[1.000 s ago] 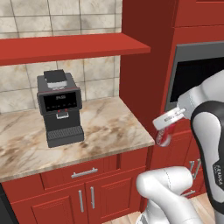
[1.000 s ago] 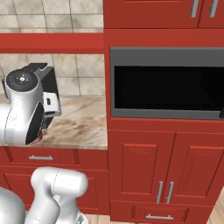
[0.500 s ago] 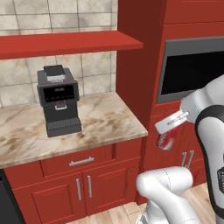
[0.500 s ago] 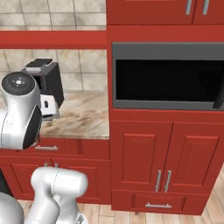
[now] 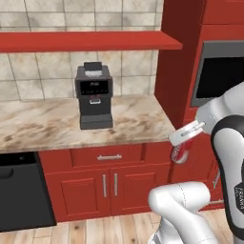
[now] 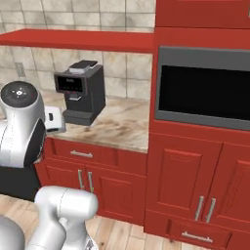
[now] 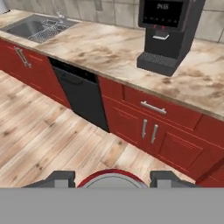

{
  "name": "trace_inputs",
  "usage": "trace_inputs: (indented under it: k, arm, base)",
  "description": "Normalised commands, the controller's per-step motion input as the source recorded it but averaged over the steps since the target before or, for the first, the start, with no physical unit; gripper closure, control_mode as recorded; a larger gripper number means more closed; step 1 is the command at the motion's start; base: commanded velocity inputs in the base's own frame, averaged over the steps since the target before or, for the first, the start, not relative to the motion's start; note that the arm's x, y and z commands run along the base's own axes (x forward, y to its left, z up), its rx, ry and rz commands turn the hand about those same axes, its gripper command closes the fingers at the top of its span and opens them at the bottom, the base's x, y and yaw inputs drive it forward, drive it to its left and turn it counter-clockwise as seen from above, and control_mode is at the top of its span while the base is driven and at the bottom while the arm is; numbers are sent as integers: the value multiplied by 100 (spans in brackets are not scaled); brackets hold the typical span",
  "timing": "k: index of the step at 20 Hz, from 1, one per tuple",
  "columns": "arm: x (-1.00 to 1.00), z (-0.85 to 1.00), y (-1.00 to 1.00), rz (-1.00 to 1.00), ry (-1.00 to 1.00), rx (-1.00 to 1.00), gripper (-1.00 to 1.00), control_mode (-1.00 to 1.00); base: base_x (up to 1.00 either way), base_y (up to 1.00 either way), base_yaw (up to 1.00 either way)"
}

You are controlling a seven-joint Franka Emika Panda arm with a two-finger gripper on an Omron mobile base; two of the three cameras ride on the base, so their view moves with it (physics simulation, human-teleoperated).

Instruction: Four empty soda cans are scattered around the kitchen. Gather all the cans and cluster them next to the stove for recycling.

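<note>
A red soda can (image 5: 180, 153) with a silvery top hangs in the air in front of the red cabinets, to the right of the counter's end. My gripper (image 5: 182, 144) is shut on it from above. In the hand view the can's red rim and silver top (image 7: 113, 180) sit between my two dark fingertips (image 7: 57, 178), and the gripper (image 7: 113, 181) looks down over the wood floor toward the counter. The stove is out of view.
A black coffee machine (image 5: 94, 101) stands on the marble counter (image 5: 43, 128) under a red shelf (image 5: 86, 41). A black dishwasher panel (image 5: 19, 190) sits lower left. A sink (image 7: 37, 27) lies farther along the counter. A built-in oven (image 6: 202, 95) fills the tall red cabinet.
The whole picture has slid right in both base views as the base drives, and the dishwasher panel has come into sight. The gripper's hold on the can is unchanged.
</note>
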Motion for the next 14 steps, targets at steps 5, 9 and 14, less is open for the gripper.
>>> trace_inputs:
  k: [5, 9, 14]
  arm:
    - [0, 0, 0, 0, 0, 0, 100, 100]
    - [0, 0, 0, 0, 0, 0, 100, 100]
    - [0, 0, 0, 0, 0, 0, 100, 100]
  base:
    - [-8, 1, 50]
    - [-5, 0, 50]
    - [-4, 0, 50]
